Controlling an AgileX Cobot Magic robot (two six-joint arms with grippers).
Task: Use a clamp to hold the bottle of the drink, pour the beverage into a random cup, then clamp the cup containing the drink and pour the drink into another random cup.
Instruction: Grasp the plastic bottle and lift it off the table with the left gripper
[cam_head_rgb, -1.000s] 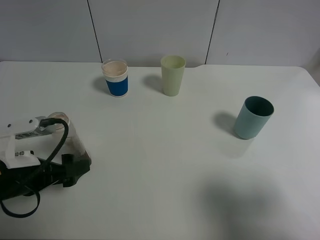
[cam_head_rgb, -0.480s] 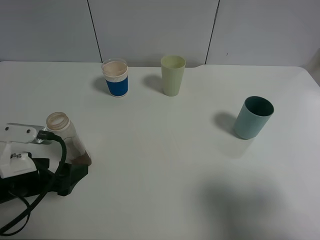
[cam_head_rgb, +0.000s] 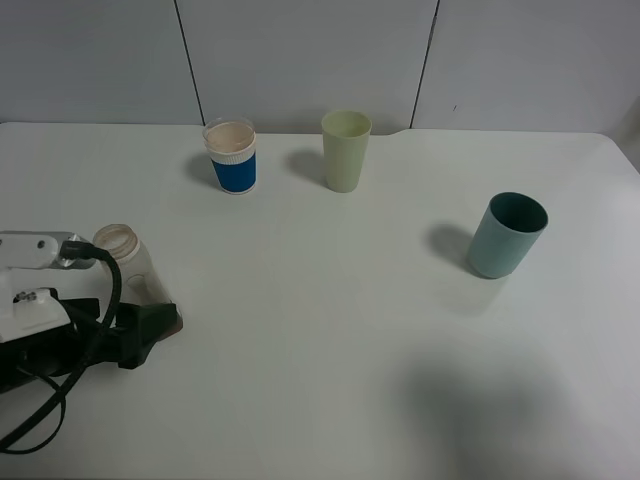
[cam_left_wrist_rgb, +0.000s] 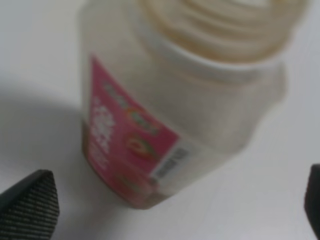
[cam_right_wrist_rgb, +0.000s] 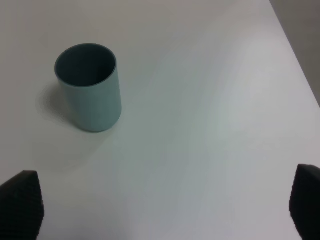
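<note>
Both tool (cam_left_wrist_rgb: 165, 200) tips seemingly clear of bottle (cam_left_wrist_rgb: 185, 100)

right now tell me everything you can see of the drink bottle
The bottle is clear, squarish plastic with a wide round threaded neck, uncapped, and a pink-red label on one side. A little brown liquid sits at its base. It stands upright on the white table near the left edge, between the open left hand's fingertips, not visibly gripped.

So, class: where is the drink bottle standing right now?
In the exterior high view the bottle stands upright at the table's near-left, right beside the open left gripper, far from all three cups.
</note>
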